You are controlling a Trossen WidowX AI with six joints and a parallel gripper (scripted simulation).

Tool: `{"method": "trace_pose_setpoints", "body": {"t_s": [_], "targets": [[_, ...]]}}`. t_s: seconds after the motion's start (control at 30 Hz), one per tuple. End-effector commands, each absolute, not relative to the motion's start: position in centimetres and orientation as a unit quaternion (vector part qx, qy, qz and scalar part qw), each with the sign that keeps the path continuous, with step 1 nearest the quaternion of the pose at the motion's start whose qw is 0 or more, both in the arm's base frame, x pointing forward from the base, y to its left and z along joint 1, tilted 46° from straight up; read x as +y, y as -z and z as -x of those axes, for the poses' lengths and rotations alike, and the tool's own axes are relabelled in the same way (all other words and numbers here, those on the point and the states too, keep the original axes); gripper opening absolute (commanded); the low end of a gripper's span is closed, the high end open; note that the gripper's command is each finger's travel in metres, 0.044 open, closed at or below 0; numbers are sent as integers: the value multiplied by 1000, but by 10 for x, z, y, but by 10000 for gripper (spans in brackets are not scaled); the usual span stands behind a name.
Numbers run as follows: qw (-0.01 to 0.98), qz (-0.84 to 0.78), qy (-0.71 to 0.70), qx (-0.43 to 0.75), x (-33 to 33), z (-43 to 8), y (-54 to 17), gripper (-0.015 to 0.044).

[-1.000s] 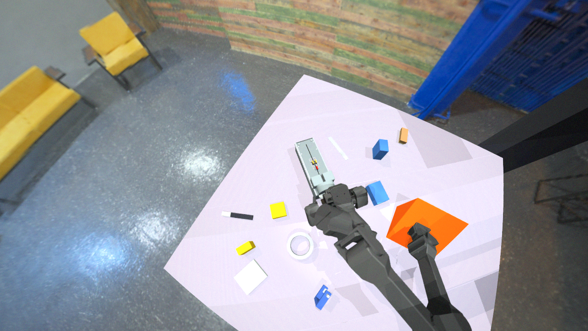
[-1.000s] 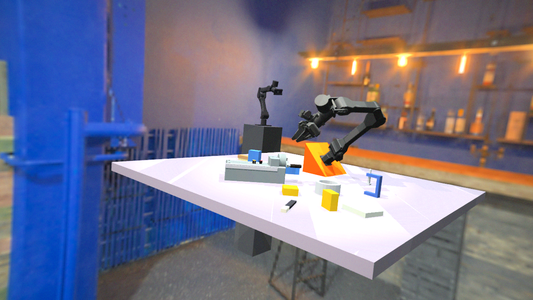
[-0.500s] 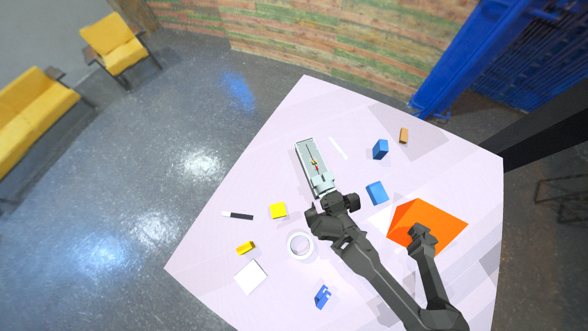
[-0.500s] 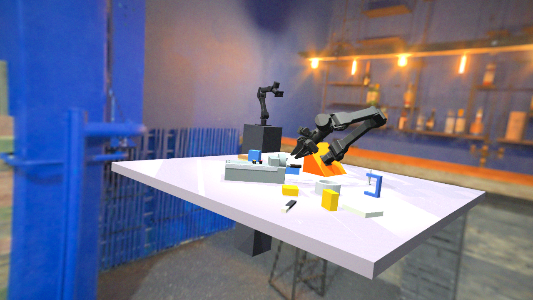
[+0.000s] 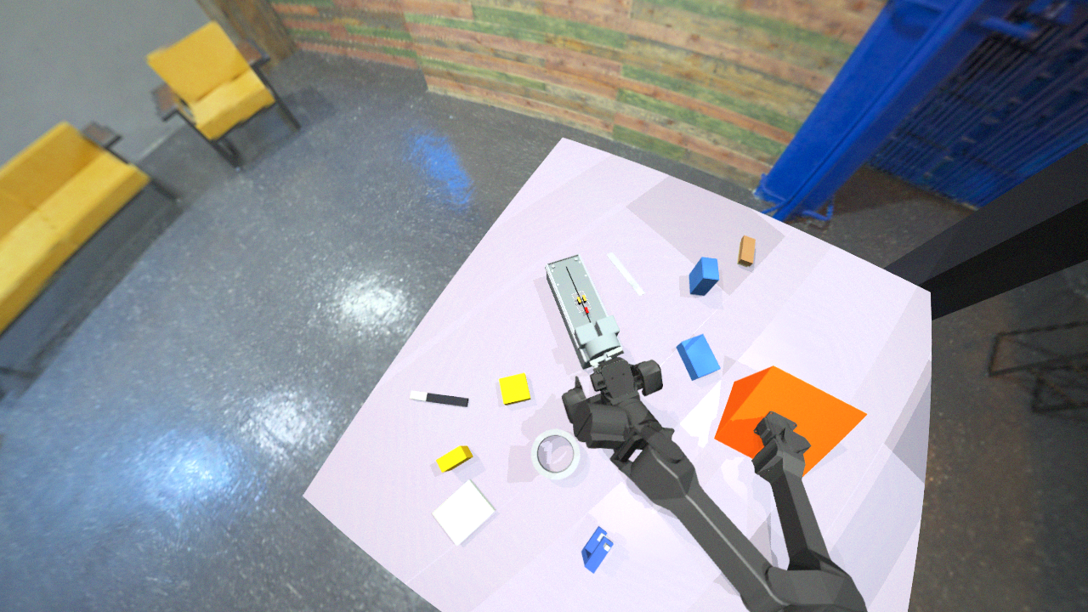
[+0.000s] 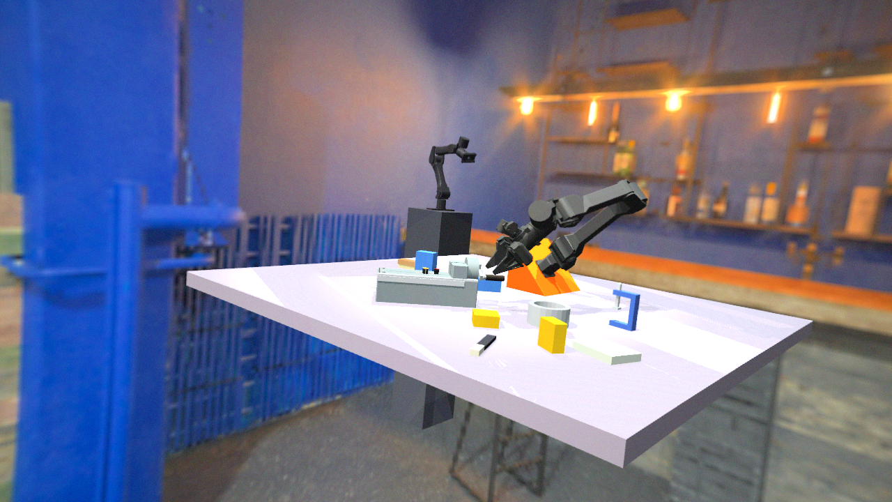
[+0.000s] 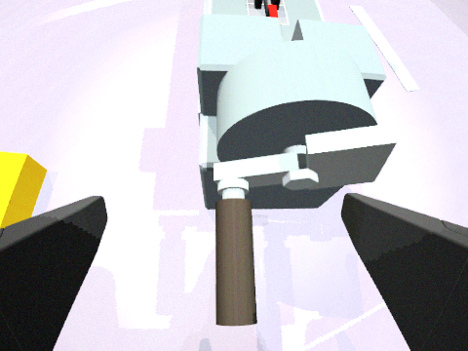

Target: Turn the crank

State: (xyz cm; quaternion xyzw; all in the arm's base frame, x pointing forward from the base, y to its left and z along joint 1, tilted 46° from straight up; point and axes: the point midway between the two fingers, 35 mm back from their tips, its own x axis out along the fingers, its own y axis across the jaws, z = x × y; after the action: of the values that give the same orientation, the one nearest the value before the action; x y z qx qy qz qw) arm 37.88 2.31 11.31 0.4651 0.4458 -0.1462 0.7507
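Beyond the machine (image 5: pixel 566 285) (image 6: pixel 426 291) (image 7: pixel 292 63), the gripper (image 5: pixel 601 372) (image 6: pixel 491 269) (image 7: pixel 226 206) spreads its empty jaws either side of the handle (image 6: pixel 494 277) (image 7: pixel 235 263) at the machine's crank end, seemingly ready to grip and turn it.

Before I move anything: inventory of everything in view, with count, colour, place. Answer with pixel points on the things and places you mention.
crank machine: 1, grey, mid-table (image 5: pixel 566 285) (image 6: pixel 426 292)
crank handle: 1, dark brown, machine's near end (image 7: pixel 235 263) (image 6: pixel 494 277)
pointer: 1, red, on the slot, short of the marks (image 5: pixel 586 310)
zero marks: 2, brass, flanking the slot
blocks: 2 yellow, 2 blue, 1 orange-tan, around the machine
wedge: 1, orange, beside the arm (image 5: pixel 821 415)
ring: 1, pale grey, near the yellow blocks (image 5: pixel 535 455)
slab: 1, white, near table edge (image 5: pixel 463 512)
marker-like bar: 1, black and white, left in top view (image 5: pixel 447 399)
strip: 1, white, beside the machine (image 5: pixel 625 274)
clamp: 1, blue (image 6: pixel 633 310)
seats: 2, yellow, on the floor
second arm: 1, black, on a pedestal (image 6: pixel 440 178)
robot arm: 1, dark grey, gripper open around the handle, not gripping
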Motion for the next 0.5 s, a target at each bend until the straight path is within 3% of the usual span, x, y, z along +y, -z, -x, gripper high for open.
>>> {"method": "trace_pose_setpoints", "body": {"t_s": [0.0,0.47], "targets": [[749,-465,151,448,27,-378,-106,440],[748,-466,150,447,43,-378,-90,440]]}}
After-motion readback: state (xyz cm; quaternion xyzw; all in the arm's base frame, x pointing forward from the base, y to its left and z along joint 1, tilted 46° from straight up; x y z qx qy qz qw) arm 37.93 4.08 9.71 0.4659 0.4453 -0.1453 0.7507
